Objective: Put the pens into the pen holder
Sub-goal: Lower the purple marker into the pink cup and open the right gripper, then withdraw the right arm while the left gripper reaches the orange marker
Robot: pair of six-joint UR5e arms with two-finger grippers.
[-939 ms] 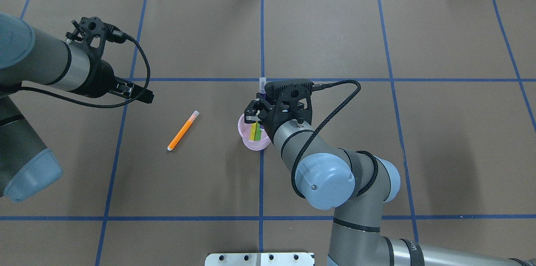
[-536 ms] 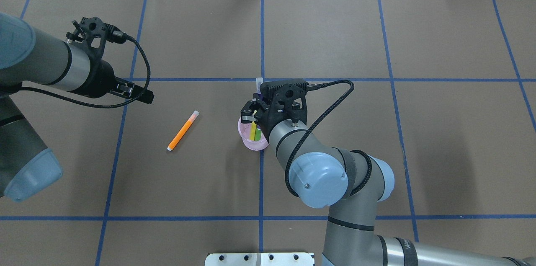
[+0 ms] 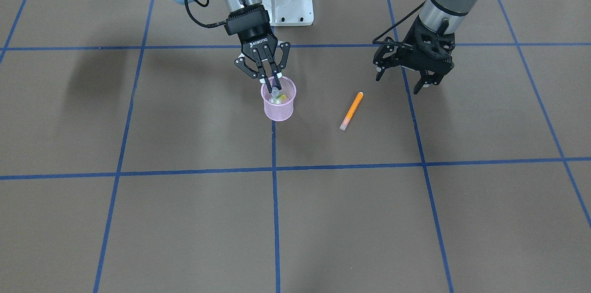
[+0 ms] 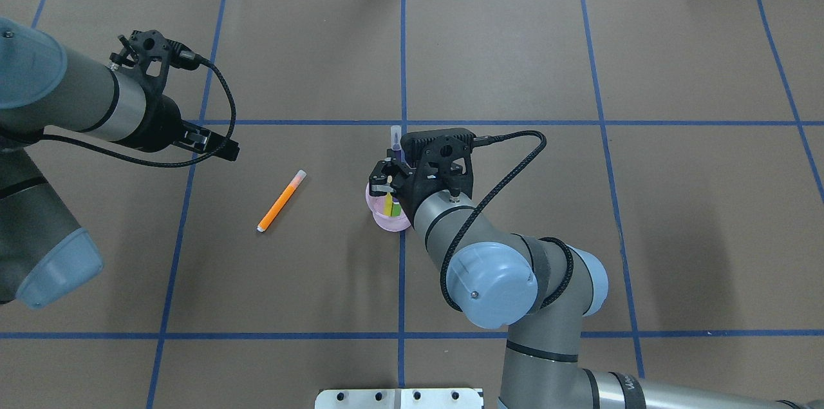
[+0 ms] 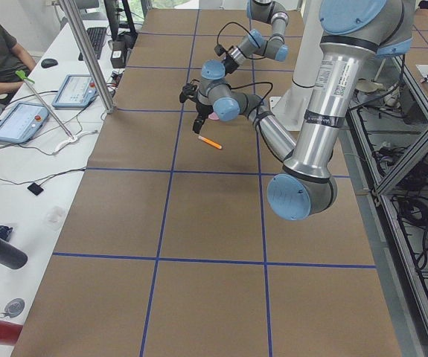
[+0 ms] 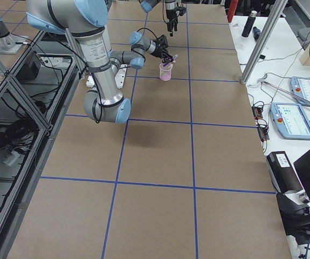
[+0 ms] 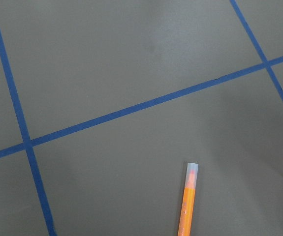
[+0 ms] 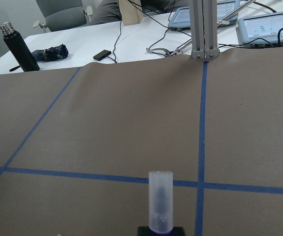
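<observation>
The green pen (image 4: pixel 397 207) and yellow pen (image 4: pixel 388 203) are stowed in the pen holder (image 3: pixel 278 110). The purple pen (image 8: pixel 161 196) is pinched over it by the right fingers (image 3: pixel 264 75). The orange pen (image 3: pixel 352 109) is left beside it, and the left fingers (image 3: pixel 422 84) are spread.

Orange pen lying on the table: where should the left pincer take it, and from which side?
Mid-barrel on the slim orange pen with the translucent cap, left pincer coming straight down and closing across its long axis. It lies flat and diagonal on the brown table, apart from the pale pink wire-mesh cup, so a top approach looks best.
</observation>
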